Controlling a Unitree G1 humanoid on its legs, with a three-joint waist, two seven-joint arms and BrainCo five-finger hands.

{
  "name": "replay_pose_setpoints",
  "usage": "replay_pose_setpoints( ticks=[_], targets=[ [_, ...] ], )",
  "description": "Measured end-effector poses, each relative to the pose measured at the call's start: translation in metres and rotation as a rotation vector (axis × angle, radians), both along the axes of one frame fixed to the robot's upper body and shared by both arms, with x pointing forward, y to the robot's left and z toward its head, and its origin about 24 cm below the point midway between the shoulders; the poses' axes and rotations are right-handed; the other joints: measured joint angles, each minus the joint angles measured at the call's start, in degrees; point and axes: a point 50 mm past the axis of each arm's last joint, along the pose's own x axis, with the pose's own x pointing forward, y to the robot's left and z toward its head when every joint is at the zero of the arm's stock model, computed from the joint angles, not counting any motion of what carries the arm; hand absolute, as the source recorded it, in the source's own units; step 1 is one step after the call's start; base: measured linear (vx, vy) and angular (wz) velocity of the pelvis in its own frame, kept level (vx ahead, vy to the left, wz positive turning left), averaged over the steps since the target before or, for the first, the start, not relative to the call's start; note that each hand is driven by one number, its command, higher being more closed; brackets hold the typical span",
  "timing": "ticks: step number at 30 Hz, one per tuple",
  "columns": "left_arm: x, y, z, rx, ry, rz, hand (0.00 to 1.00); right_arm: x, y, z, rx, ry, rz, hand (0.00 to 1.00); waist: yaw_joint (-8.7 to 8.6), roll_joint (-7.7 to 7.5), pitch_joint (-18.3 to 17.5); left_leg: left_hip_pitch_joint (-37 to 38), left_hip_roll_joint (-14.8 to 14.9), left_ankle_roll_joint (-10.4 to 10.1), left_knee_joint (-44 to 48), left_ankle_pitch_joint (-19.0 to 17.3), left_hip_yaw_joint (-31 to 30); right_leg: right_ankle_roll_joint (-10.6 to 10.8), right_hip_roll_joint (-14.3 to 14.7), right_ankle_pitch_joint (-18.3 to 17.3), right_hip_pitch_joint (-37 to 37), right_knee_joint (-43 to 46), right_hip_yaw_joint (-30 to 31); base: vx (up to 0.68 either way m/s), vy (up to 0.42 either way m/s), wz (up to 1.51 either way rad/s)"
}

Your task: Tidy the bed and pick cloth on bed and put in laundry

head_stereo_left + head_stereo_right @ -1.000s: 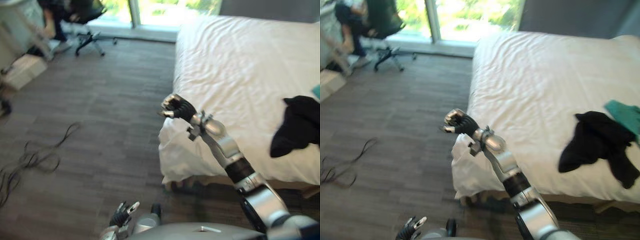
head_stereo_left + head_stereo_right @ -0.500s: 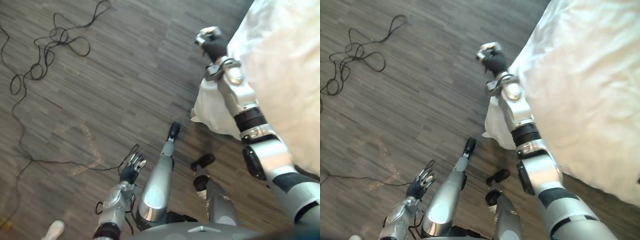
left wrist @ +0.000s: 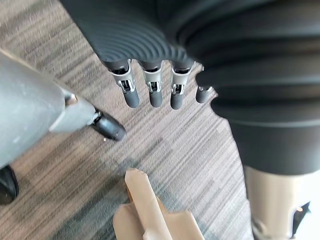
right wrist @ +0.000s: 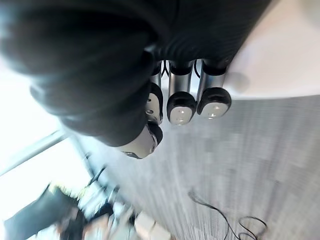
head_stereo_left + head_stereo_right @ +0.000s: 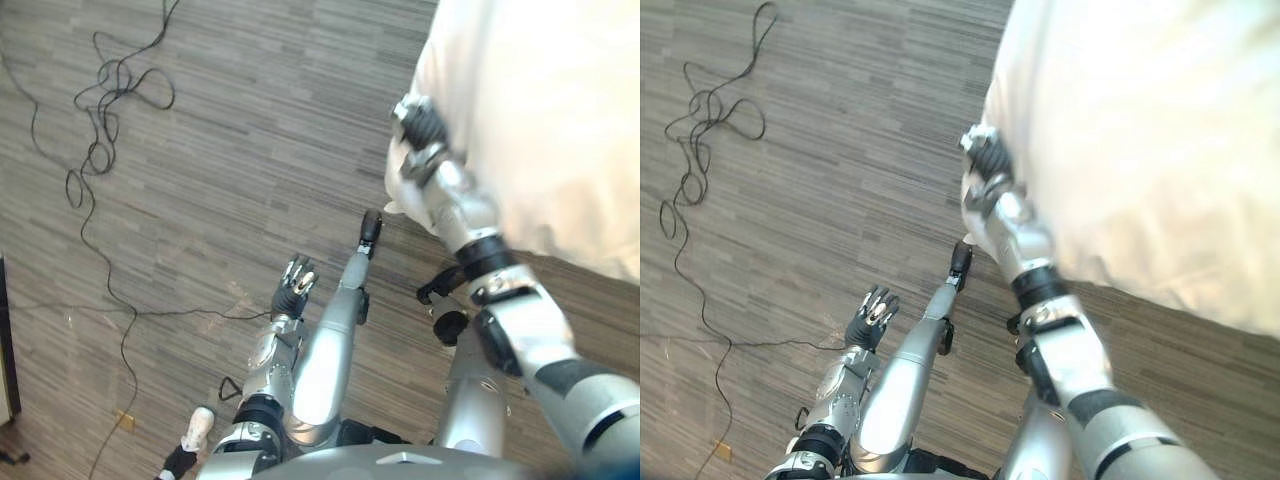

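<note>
The right robot hand (image 5: 422,125) is hanging with its fingers (image 4: 180,107) curled into a fist that is gripping nothing. The bed (image 5: 540,100) is lying just beside it, with the drooping corner of its white sheet (image 5: 1140,130) right behind the knuckles, though whether they are touching cannot be told. The left robot hand (image 5: 293,289) is hovering low over the wooden floor (image 5: 200,150), well apart from the bed, with its fingers (image 3: 152,92) reaching out straight and slightly spread, holding nothing.
</note>
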Motion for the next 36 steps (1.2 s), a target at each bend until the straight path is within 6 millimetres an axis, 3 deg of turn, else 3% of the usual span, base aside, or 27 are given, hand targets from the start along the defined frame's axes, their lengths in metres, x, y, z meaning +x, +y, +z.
replay_pose_setpoints(
  ticks=[2, 3, 4, 6, 8, 11, 13, 16, 19, 21, 22, 23, 25, 26, 27, 28, 30, 32, 34, 36],
  targets=[
    [0.000, 0.002, -0.001, 0.001, 0.013, 0.022, 0.00, -0.020, 0.000, -0.042, 0.063, 0.098, -0.021, 1.00, -1.99, -0.50, 0.09, 1.83, 0.02, 0.22, 0.86, -1.19, 1.62, 0.09, -0.01, 0.14, 1.18, -0.06, 1.52, 0.00, 0.007, -0.43],
    [-0.002, 0.003, -0.001, 0.006, 0.015, 0.034, 0.00, -0.037, -0.010, -0.078, 0.096, 0.201, -0.072, 1.00, -3.07, -1.62, -0.13, 3.18, 0.04, 0.21, 0.94, -1.73, 2.71, 0.20, 0.08, 0.29, 1.84, -0.27, 2.71, 0.00, 0.007, -0.43],
    [-0.002, 0.004, -0.002, 0.008, 0.018, 0.039, 0.00, -0.047, -0.015, -0.097, 0.107, 0.260, -0.101, 1.00, -3.71, -1.93, 0.01, 4.02, 0.05, 0.24, 0.94, -2.02, 2.96, 0.27, 0.14, 0.34, 2.63, -0.52, 2.92, 0.01, 0.004, -0.35],
    [-0.006, 0.003, -0.004, 0.029, 0.032, 0.027, 0.00, -0.095, -0.057, -0.158, 0.131, 0.447, -0.278, 1.00, -5.80, -3.75, -0.08, 7.17, 0.61, 0.09, 0.66, -2.94, 4.16, 0.59, 1.48, 1.50, 5.83, -3.16, 3.98, 0.03, 0.002, -0.38],
    [-0.012, 0.006, -0.010, 0.056, 0.067, 0.023, 0.00, -0.125, -0.084, -0.181, 0.144, 0.503, -0.375, 1.00, -7.59, -5.14, -0.39, 9.62, 1.18, 0.17, 0.64, -3.62, 4.90, 0.93, 2.81, 2.68, 8.63, -5.83, 4.82, 0.05, -0.001, -0.48],
    [-0.020, 0.006, -0.015, 0.149, 0.095, -0.059, 0.00, -0.150, -0.111, -0.192, 0.189, 0.499, -0.501, 1.00, -9.08, -6.15, -0.95, 14.60, 1.87, -0.05, -0.26, -4.48, 5.79, 1.35, 5.03, 4.77, 14.30, -10.92, 6.07, 0.06, 0.008, -0.38],
    [-0.031, 0.010, -0.021, 0.203, 0.127, -0.091, 0.00, -0.153, -0.119, -0.192, 0.211, 0.485, -0.553, 1.00, -10.09, -6.37, -1.27, 17.64, 2.11, -0.13, -0.63, -4.77, 5.82, 1.69, 5.93, 5.82, 18.21, -13.71, 6.15, 0.08, 0.017, -0.16],
    [-0.058, 0.020, -0.035, 0.269, 0.221, -0.125, 0.00, -0.174, -0.129, -0.203, 0.216, 0.556, -0.671, 1.00, -10.76, -6.42, -5.61, 20.75, 2.16, -0.11, -1.50, -5.22, 5.99, 2.25, 7.29, 7.41, 22.91, -18.30, 6.37, 0.11, 0.015, -0.05],
    [-0.087, 0.027, -0.049, 0.323, 0.338, -0.183, 0.00, -0.207, -0.148, -0.214, 0.189, 0.675, -0.905, 1.00, -10.83, -6.38, -10.18, 27.12, 1.77, -0.08, -2.34, -6.56, 6.91, 3.13, 8.01, 8.16, 30.46, -22.41, 6.37, 0.11, 0.014, -0.08],
    [-0.116, 0.031, -0.060, 0.328, 0.446, -0.211, 0.00, -0.226, -0.170, -0.203, 0.181, 0.633, -1.104, 1.00, -10.91, -6.21, -15.11, 31.32, 1.43, 0.03, -4.26, -7.31, 7.55, 3.60, 8.22, 8.40, 34.05, -24.26, 6.95, 0.12, 0.031, -0.24],
    [-0.135, 0.031, -0.067, 0.315, 0.514, -0.226, 0.00, -0.229, -0.182, -0.186, 0.158, 0.547, -1.197, 1.00, -10.92, -6.15, -17.74, 33.53, 1.28, 0.04, -5.82, -7.36, 8.59, 3.86, 8.22, 8.33, 35.36, -24.75, 7.49, 0.12, 0.047, -0.26],
    [-0.140, 0.030, -0.068, 0.317, 0.529, -0.232, 0.00, -0.229, -0.187, -0.175, 0.150, 0.492, -1.230, 1.00, -10.93, -6.06, -18.65, 34.15, 1.22, 0.13, -5.83, -7.53, 8.75, 3.96, 8.14, 8.27, 36.01, -24.94, 7.47, 0.07, 0.034, -0.19],
    [-0.148, 0.028, -0.068, 0.341, 0.547, -0.269, 0.00, -0.224, -0.197, -0.137, 0.104, 0.300, -1.285, 1.00, -10.90, -6.19, -20.48, 36.26, 1.05, 0.18, -6.14, -8.27, 9.01, 4.33, 7.69, 8.04, 38.23, -25.32, 7.41, 0.03, 0.040, -0.07],
    [-0.159, 0.026, -0.070, 0.357, 0.576, -0.293, 0.00, -0.218, -0.199, -0.108, 0.079, 0.137, -1.280, 1.00, -10.98, -6.46, -21.86, 37.27, 0.93, 0.30, -6.17, -9.34, 9.44, 5.10, 7.54, 7.19, 39.09, -25.32, 7.26, 0.00, 0.041, -0.09],
    [-0.170, 0.026, -0.071, 0.371, 0.603, -0.310, 0.00, -0.214, -0.196, -0.077, 0.046, -0.040, -1.253, 1.00, -11.03, -6.25, -22.96, 38.24, 0.79, 0.26, -6.19, -9.96, 9.79, 5.32, 7.35, 7.03, 40.33, -25.36, 7.26, 0.01, 0.030, -0.07],
    [-0.175, 0.026, -0.071, 0.380, 0.613, -0.315, 0.00, -0.210, -0.193, -0.062, 0.031, -0.119, -1.225, 1.00, -11.09, -6.19, -23.47, 38.74, 0.67, 0.59, -6.19, -10.32, 9.76, 5.54, 7.23, 6.87, 40.83, -25.36, 7.24, 0.02, 0.033, -0.04],
    [-0.186, 0.028, -0.071, 0.387, 0.631, -0.299, 0.00, -0.197, -0.179, -0.016, 0.005, -0.393, -1.023, 1.00, -11.13, -6.35, -24.55, 39.81, 0.12, 0.47, -6.18, -10.35, 8.60, 6.02, 6.72, 6.53, 42.45, -25.30, 6.38, 0.03, 0.032, 0.19],
    [-0.187, 0.032, -0.070, 0.404, 0.622, -0.313, 0.00, -0.178, -0.166, 0.004, -0.020, -0.507, -0.825, 1.00, -11.12, -6.45, -24.81, 39.46, -0.43, 0.94, -6.19, -9.83, 6.97, 5.91, 6.40, 6.76, 42.81, -25.27, 5.74, 0.01, 0.027, 0.36],
    [-0.187, 0.033, -0.070, 0.414, 0.610, -0.326, 0.00, -0.148, -0.149, 0.011, -0.002, -0.531, -0.605, 1.00, -10.82, -6.19, -24.89, 39.18, -1.03, 1.63, -6.18, -9.37, 5.84, 6.11, 6.23, 7.04, 42.93, -25.38, 5.45, 0.00, 0.029, 0.27],
    [-0.189, 0.034, -0.071, 0.425, 0.602, -0.366, 0.00, -0.110, -0.119, 0.009, 0.071, -0.483, -0.340, 1.00, -10.40, -5.61, -24.63, 37.52, -1.76, 2.12, -6.16, -8.89, 4.41, 6.30, 5.65, 7.36, 42.18, -25.55, 4.09, 0.00, 0.037, 0.32]
  ],
)
